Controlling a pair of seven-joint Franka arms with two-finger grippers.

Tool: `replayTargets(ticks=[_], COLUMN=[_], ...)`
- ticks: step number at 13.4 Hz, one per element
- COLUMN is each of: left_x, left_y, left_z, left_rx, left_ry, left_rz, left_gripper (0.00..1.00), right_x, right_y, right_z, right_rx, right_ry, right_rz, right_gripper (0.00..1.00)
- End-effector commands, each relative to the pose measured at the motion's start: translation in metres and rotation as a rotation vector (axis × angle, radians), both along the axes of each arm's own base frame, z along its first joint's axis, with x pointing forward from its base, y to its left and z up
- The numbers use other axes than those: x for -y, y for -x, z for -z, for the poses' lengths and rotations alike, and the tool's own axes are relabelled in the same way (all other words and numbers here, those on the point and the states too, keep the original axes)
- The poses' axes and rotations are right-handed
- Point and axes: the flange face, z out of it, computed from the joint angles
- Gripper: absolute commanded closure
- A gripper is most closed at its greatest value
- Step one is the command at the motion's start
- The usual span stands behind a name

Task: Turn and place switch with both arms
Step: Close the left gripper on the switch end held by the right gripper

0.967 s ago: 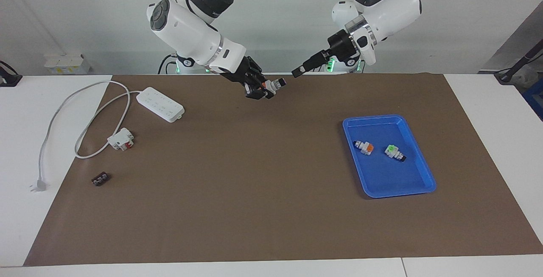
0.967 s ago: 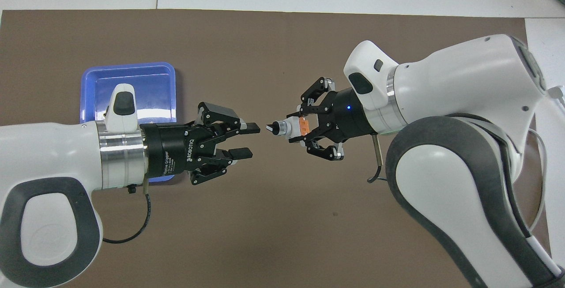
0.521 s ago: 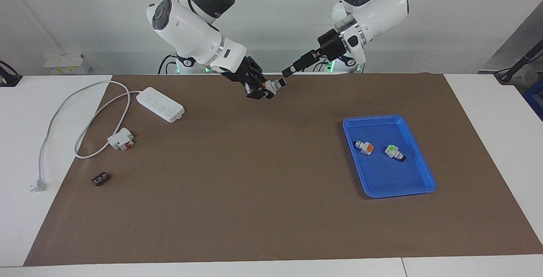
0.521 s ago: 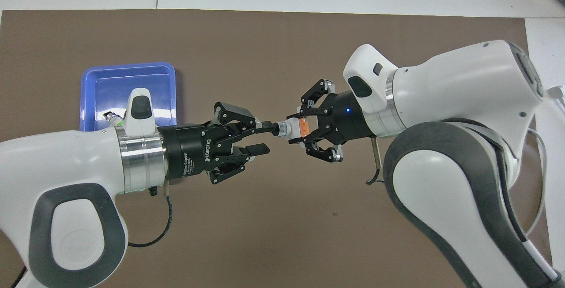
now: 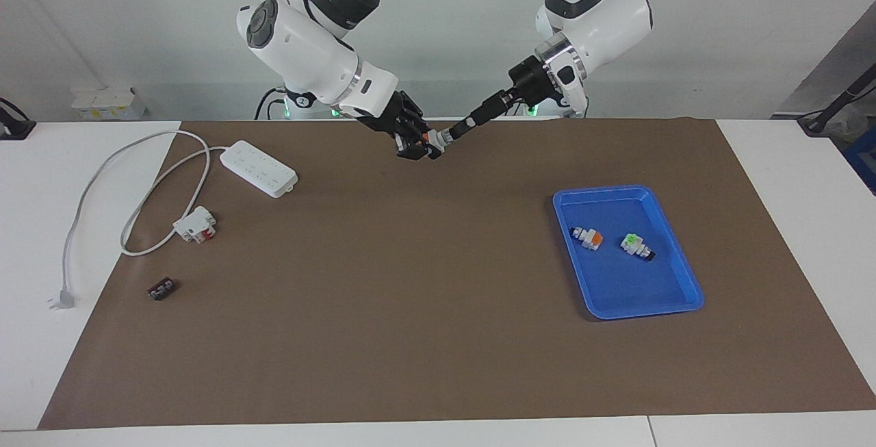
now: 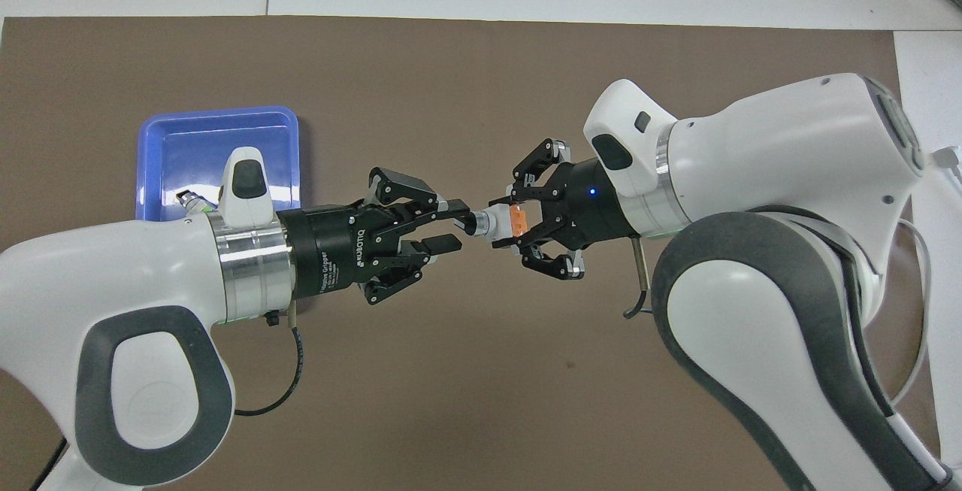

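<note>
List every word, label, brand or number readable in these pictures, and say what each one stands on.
"ROBOTIQ": on the black body of the left tool, read in the overhead view.
A smaller line of print beside it on the same body: too small to read.
A faint embossed mark on the left arm's grey panel: not readable.
Power strip and the switches in the blue tray: no text can be made out.
</note>
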Motion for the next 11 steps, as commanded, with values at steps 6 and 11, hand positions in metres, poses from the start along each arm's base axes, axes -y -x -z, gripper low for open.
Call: replayTargets(ticks=[6, 11], left_x=[0.0067, 0.0093], left_y=[-0.0020, -0.0020], left_z=[0.0081, 0.0090], left_rx=[-0.005, -0.008], left_ry=[0.014, 0.015], left_rz=[-0.033, -0.031], left_gripper=[0.72, 1.00], right_x=[0.0029, 0.0013], right_y=[0.0071, 0.0078], right_z=[-0.0017, -0.0018], right_rx=[0.012, 0.013], right_ry=[-0.020, -0.021], right_rz=[0.015, 0.013], right_gripper=[1.00, 1.00])
